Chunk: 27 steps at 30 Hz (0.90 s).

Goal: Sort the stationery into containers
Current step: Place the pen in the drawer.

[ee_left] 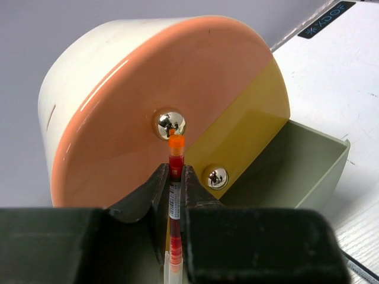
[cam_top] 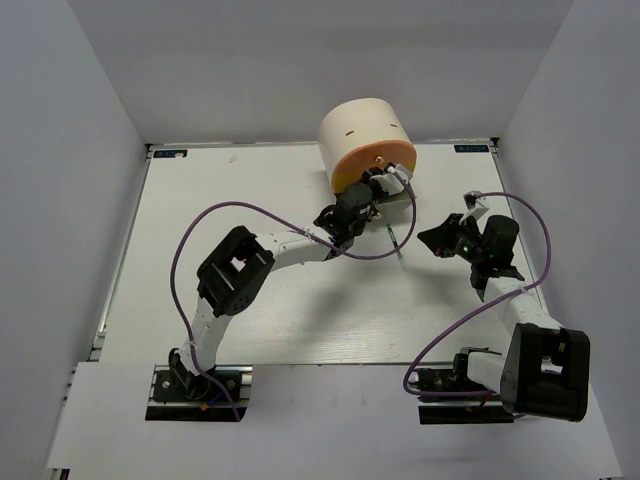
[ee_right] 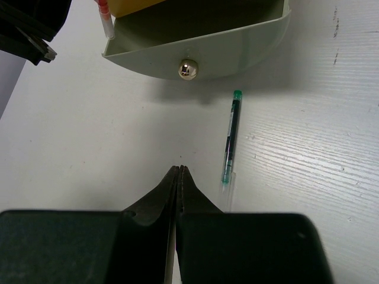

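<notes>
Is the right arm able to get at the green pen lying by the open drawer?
Probably yes: the green pen lies uncovered on the table, just ahead of the right fingers, nothing between. They are shut and must open first.

Pale green drawer (ee_right: 249,50): pulled out of desk unit (cam_top: 358,130).
Red pen (ee_left: 175,168): clamped, tip at unit's orange face.
Green-capped pen (ee_right: 230,139): flat beside drawer.
</notes>
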Available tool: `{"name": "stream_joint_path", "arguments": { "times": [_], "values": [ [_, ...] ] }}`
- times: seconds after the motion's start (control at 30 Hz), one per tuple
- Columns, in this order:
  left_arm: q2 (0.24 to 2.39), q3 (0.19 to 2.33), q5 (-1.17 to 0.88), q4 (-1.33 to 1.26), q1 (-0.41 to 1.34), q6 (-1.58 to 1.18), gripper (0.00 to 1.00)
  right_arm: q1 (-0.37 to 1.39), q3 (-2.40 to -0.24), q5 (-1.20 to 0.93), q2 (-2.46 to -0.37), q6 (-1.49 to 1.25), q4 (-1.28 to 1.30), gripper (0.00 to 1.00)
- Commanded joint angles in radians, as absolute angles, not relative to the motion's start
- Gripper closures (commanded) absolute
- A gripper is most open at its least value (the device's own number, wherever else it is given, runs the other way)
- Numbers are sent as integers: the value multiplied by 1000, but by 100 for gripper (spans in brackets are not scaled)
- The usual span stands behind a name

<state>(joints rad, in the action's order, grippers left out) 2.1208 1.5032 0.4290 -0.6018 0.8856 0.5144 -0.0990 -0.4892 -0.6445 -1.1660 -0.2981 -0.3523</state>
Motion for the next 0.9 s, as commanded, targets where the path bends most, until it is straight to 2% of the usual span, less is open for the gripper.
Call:
{"name": "stream_joint_path", "arguments": {
  "times": [0.0,0.17,0.3,0.37,0.47,0.5,0.6,0.63,0.7,0.73,0.77,0.87],
  "values": [
    [2109,1500,434,-634,885,499,90,-106,-518,-667,-1164,-279,-371,100],
    [2128,1529,434,-614,885,489,90,-104,-511,-670,-1160,-278,-368,100],
    [2137,1539,434,-604,885,480,86,-106,-506,-670,-1154,-279,-367,100],
    [2137,1539,434,-604,885,480,78,-106,-502,-676,-1149,-281,-367,100],
    [2137,1539,434,-595,885,471,73,-104,-497,-689,-1149,-276,-368,95],
    [2137,1539,434,-595,885,471,66,-104,-497,-693,-1147,-279,-371,92],
    [2137,1539,443,-595,885,471,57,-103,-495,-715,-1146,-268,-374,80],
    [2137,1539,443,-595,885,471,55,-104,-494,-725,-1146,-267,-371,70],
    [2128,1539,443,-604,894,471,47,-101,-494,-747,-1147,-244,-370,60],
    [2128,1539,452,-604,894,482,44,-101,-495,-753,-1146,-224,-368,51],
    [2128,1548,462,-615,894,482,42,-101,-495,-770,-1146,-213,-362,37],
    [2115,1557,491,-641,913,508,35,-95,-500,-770,-1150,-157,-333,13]
  ]
}}
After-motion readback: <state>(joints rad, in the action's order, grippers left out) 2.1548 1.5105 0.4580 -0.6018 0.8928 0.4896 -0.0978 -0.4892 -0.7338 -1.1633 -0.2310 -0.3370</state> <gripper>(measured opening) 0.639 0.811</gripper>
